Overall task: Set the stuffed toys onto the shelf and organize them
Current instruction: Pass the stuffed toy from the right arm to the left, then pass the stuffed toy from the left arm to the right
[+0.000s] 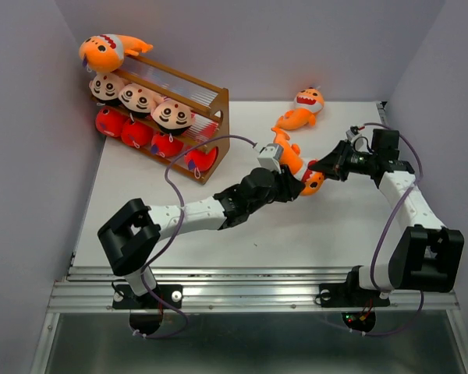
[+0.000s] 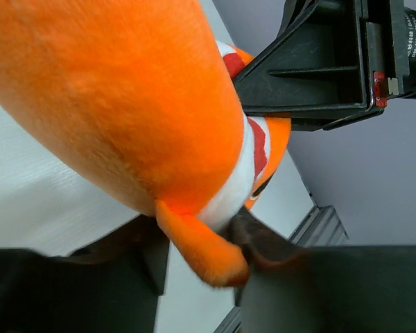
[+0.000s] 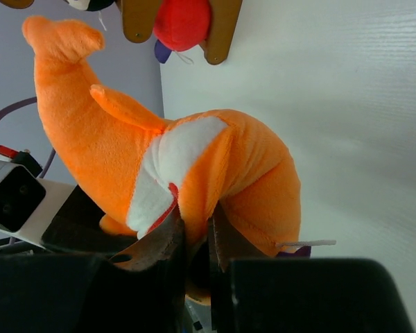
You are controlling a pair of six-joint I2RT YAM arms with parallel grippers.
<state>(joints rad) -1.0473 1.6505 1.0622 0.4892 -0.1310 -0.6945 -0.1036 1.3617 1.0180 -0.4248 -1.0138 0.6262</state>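
Brown wood frames the three-tier shelf (image 1: 219, 123), with pale rod slats, at the far left of the white table (image 1: 335, 234). An orange plush shark (image 1: 109, 51) with a white toothy mouth lies on its top tier. Three black-haired plush boys (image 1: 138, 98) fill the middle tier. Four red plush sharks (image 1: 152, 139) crowd the bottom tier, partly screened by the slats and the boys above.

Right of the shelf, the left gripper (image 2: 200, 258) straddles the body of a second orange shark (image 1: 291, 158). A fin sits between its blurred dark fingers, but whether they press it cannot be told. Beyond this toy, off the shelf's right panel, a third orange shark (image 1: 300, 111) lies on the table.

Farthest from the shelf, the right gripper (image 3: 197, 232) is pinched narrow on a fold of the second orange shark beside its white mouth. From overhead, that shark's head is mostly in view below the fingers.
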